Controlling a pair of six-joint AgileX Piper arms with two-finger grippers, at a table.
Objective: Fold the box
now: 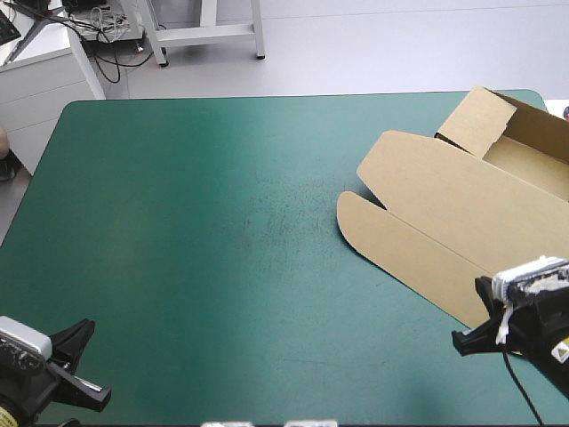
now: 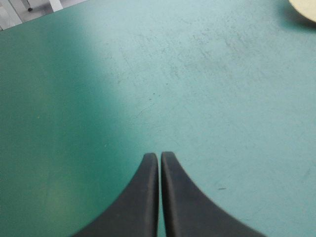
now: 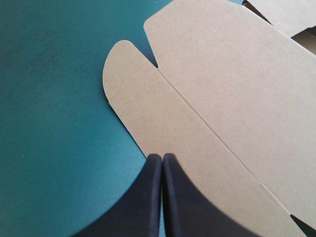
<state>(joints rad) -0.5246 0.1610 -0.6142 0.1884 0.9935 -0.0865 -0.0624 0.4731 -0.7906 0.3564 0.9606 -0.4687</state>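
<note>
Left hand (image 2: 159, 154) and right hand (image 1: 460, 342) are both sitting fingers-together, empty; poking the box (image 1: 444, 213), upper right, would risk sliding it off the bench (image 1: 222, 249).

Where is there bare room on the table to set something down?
Free: left and middle of the table, from the left gripper at the near-left corner to the box. Crowded: the right side, with the box and the right gripper.

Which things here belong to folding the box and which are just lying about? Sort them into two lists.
For the job:
box, far right
left gripper, shut
right gripper, shut, at the box's near edge

Just lying about:
table, only the work surface
brownish scrap at its left edge, too small to identify
</note>
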